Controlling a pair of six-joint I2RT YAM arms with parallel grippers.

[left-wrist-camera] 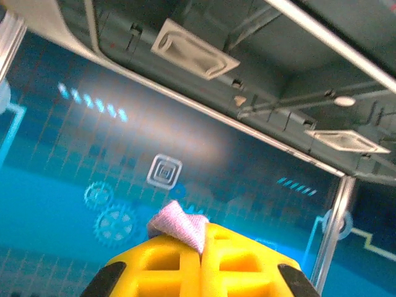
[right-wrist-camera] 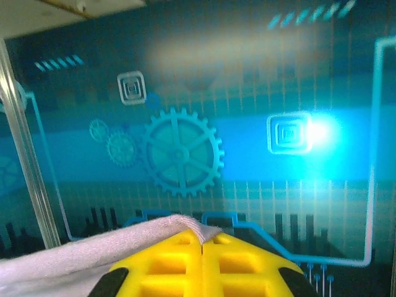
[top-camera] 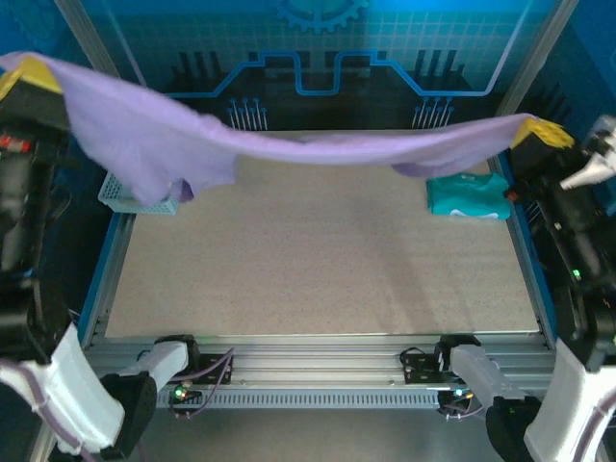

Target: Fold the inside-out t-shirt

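The left yellow-fingered gripper [top-camera: 27, 73], raised beyond the speckled beige table's [top-camera: 318, 279] far-left corner, pinches one end of the lavender-purple soft cloth t-shirt [top-camera: 289, 144]. The shirt sags in the air above the far edge, across to the right yellow-fingered gripper [top-camera: 541, 132], which is clamped on its other end.

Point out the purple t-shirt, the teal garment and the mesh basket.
purple t-shirt [top-camera: 318, 149], top view, middle of the stretched span.
teal garment [top-camera: 469, 195], top view, its centre.
mesh basket [top-camera: 114, 192], top view, left wall.
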